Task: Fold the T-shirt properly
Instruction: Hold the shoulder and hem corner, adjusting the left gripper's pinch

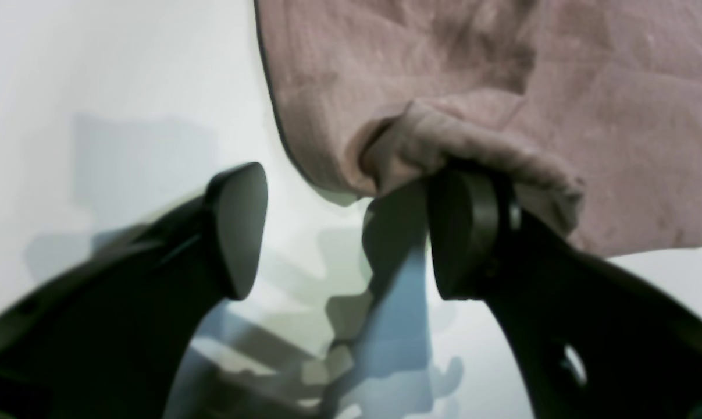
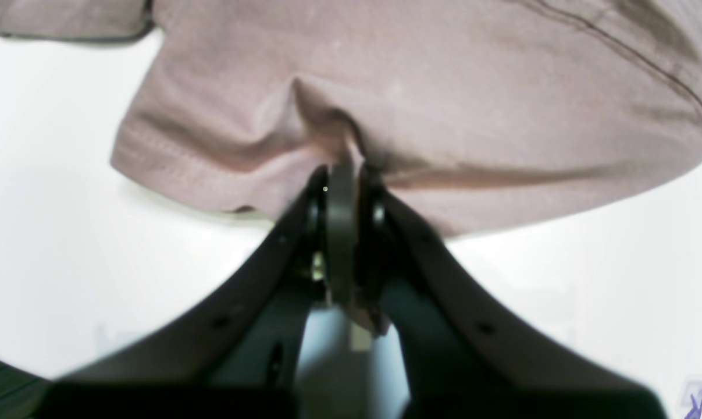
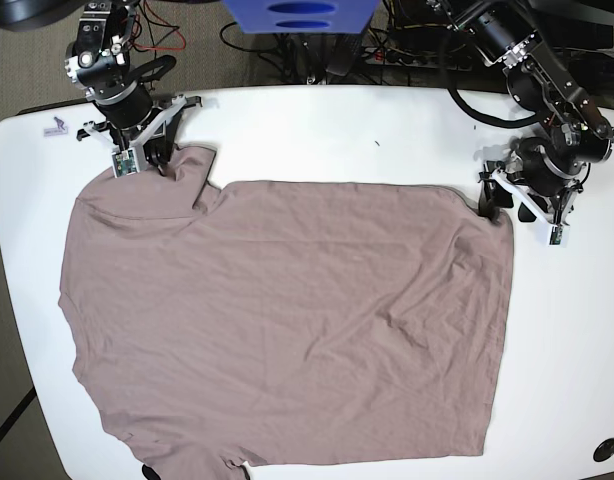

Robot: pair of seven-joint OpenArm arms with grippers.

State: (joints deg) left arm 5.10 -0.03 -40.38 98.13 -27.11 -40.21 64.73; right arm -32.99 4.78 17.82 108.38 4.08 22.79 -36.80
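White table (image 3: 337,130), T-shirt (image 3: 287,320) spread flat, left tool (image 1: 345,233) spread, right tool (image 2: 342,192) pinching bottom hem.

Robotics laboratory bench, seen from above.
A white table (image 3: 317,120) carries two mounted robot arms (image 3: 547,80); tangled cables (image 3: 287,45) and a power strip (image 3: 412,58) lie behind it on grey carpet (image 3: 27,60).

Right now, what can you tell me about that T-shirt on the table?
The T-shirt is plain dusty mauve, thin, softly wrinkled knit, with no print. It lies spread flat across the white table, its bottom edge toward the right. The right end effector is shut on a bottom hem corner, bunching it. The left end effector stands open at a far corner, one finger against a rumpled fold.
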